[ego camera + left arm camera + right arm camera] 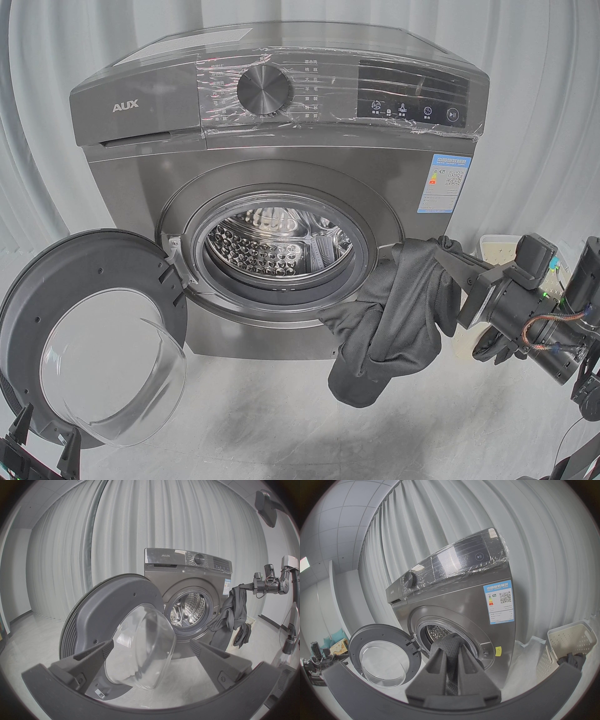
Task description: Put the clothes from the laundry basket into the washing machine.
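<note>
Cloth (pixel 400 312), dark grey, hung at centre right of the head frame. Its top was pinched in the right gripper (pixel 451 253), whose fingers were drawn narrow on the fabric. It drooped in folds in front of the lower right of the washer (pixel 144 181), just beside the round opening. Whether it touched the metal I could not tell. Its lowest fold hung above the pale floor (pixel 262 412).

At frame centre the drum (pixel 275 247) showed bare perforated steel. The door (pixel 81 275) was swung fully out to the lower left, its clear bowl facing forward.

The left gripper (pixel 45 440) sat at the bottom left corner, below the door. Its fingers were spread wide and held nothing.

At the right edge, behind the right arm, stood the white basket (pixel 500 247). What looked like another dark piece (pixel 572 659) lay over its rim, though the arm hid much of it. A grey curtain (pixel 537 125) filled the background.
</note>
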`<state>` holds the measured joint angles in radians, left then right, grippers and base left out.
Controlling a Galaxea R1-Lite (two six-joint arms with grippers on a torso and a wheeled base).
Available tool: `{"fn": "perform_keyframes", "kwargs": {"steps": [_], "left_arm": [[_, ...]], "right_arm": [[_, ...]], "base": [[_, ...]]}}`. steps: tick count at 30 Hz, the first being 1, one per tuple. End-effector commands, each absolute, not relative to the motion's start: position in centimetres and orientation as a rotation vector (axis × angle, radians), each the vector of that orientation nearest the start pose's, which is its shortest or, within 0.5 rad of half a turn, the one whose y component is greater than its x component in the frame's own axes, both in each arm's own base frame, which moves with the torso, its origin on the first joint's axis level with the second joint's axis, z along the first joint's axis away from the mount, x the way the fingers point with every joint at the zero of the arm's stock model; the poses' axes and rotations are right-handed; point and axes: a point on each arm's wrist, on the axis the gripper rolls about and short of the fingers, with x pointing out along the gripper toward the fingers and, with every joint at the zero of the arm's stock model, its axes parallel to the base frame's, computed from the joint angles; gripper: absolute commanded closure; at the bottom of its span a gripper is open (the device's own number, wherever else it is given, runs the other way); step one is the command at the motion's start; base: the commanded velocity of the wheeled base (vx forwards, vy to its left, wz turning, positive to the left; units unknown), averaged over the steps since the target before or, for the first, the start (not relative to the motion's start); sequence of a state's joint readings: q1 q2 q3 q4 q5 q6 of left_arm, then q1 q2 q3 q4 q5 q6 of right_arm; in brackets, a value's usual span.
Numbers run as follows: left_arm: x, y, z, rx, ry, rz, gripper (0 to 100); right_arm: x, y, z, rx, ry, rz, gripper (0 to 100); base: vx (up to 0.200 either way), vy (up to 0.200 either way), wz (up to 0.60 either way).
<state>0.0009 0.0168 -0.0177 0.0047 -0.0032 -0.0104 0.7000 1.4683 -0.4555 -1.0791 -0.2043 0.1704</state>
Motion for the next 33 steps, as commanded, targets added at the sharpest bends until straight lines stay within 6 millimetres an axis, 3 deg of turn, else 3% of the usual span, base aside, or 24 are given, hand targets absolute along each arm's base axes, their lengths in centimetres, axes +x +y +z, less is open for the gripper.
{"fn": "perform_keyframes", "kwargs": {"steps": [1, 6, 15, 33], "left_arm": [[-2.3, 0.0, 7.6, -0.011, 0.006, -0.002, 0], [-2.3, 0.0, 7.6, -0.011, 0.006, -0.002, 0], [-2.3, 0.0, 7.6, -0.011, 0.006, -0.002, 0], [-2.3, 0.0, 7.6, -0.006, 0.003, 0.008, 0]], "right_arm": [[17.7, 14.4, 19.7, 0.196, -0.018, 0.501, 100], [17.7, 14.4, 19.6, 0.194, -0.015, 0.501, 100], [17.7, 14.3, 19.5, 0.194, -0.013, 0.501, 100], [17.1, 15.4, 18.3, 0.173, 0.045, 0.579, 100]], "base": [[0.000, 0.000, 0.00], [0.000, 0.000, 0.00], [0.000, 0.200, 0.00], [0.000, 0.000, 0.00]]}}
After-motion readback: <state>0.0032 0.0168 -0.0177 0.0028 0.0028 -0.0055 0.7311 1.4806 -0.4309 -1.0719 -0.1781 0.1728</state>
